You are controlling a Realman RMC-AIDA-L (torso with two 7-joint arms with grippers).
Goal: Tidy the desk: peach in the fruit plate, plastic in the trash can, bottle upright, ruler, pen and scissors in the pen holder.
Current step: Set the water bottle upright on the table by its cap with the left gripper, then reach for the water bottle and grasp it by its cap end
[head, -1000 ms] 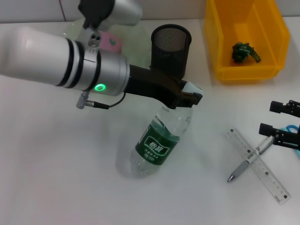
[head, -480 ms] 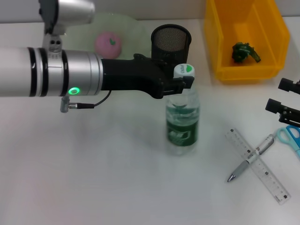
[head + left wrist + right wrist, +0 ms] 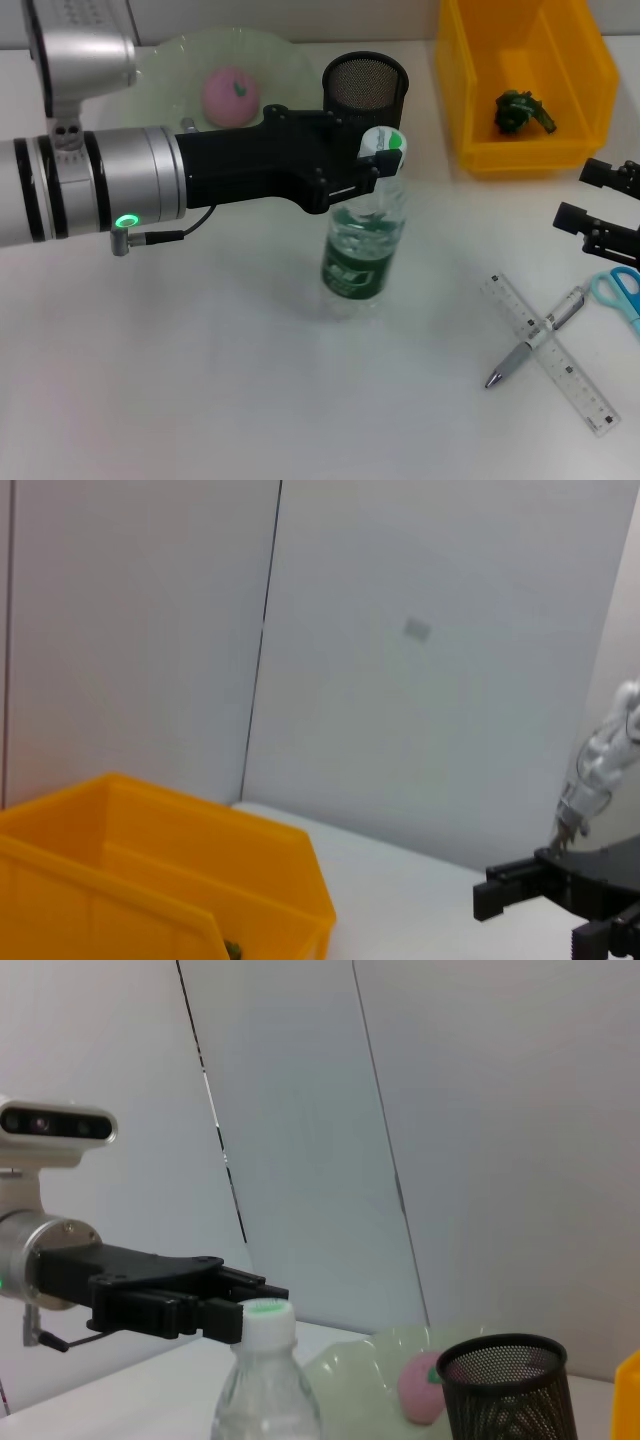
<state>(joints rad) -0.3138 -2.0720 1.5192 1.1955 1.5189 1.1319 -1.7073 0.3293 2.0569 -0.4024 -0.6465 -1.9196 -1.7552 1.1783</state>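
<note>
The left tool (image 3: 375, 160) is gripping the bottle (image 3: 362, 245) at its cap; the bottle is standing slightly tilted mid-tabletop (image 3: 200, 380), just before the holder (image 3: 365, 90). The right tool (image 3: 590, 200) is hovering open by the tabletop's right edge, above the scissors (image 3: 620, 292).

Scissors (image 3: 622, 295) and right pincer (image 3: 600, 205) cut by the edge; bottle (image 3: 364, 245) neck behind left pincer (image 3: 372, 165).
</note>
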